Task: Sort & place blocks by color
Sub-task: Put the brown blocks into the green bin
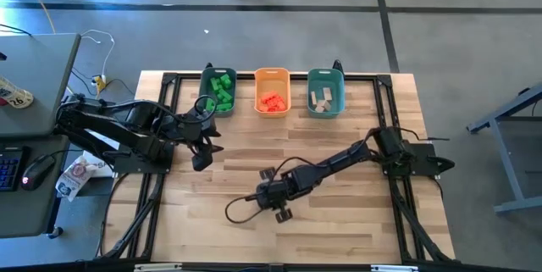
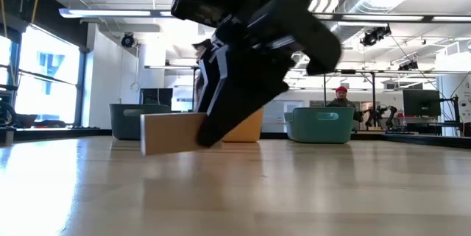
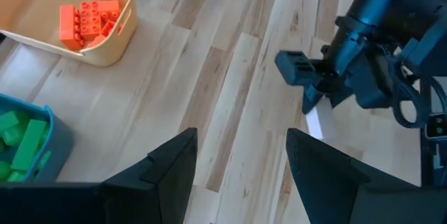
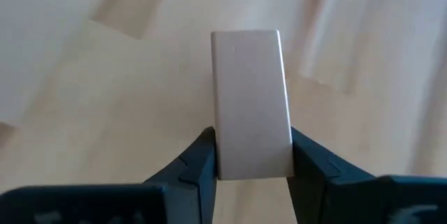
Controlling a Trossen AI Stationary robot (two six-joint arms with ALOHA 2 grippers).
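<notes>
Blocks are almost all sorted in the high view: green blocks [image 1: 223,88] lie in the left teal bin [image 1: 207,80], red-orange blocks [image 1: 271,101] in the orange bin [image 1: 272,75], and tan blocks [image 1: 321,99] in the right teal bin [image 1: 325,75]. These three bins stand in a row along the far edge of the table [image 1: 339,221]. The right gripper [image 1: 273,194] is low over the middle of the table, nearer to the front edge. The left gripper [image 1: 201,147] waits near the left edge, just in front of the left teal bin.

From the low view, the right gripper [image 2: 210,129] is tilted and holds a pale tan block [image 2: 171,133] just off the table top.

Through the left wrist view, the left arm's fingers [image 3: 171,165] stand apart with nothing between them. The red-orange blocks [image 3: 87,20] and the green blocks [image 3: 21,144] show in their bins.

Finally, the right wrist view shows the right gripper [image 4: 253,160] clamped on the pale tan block [image 4: 250,102], one finger on each side.
</notes>
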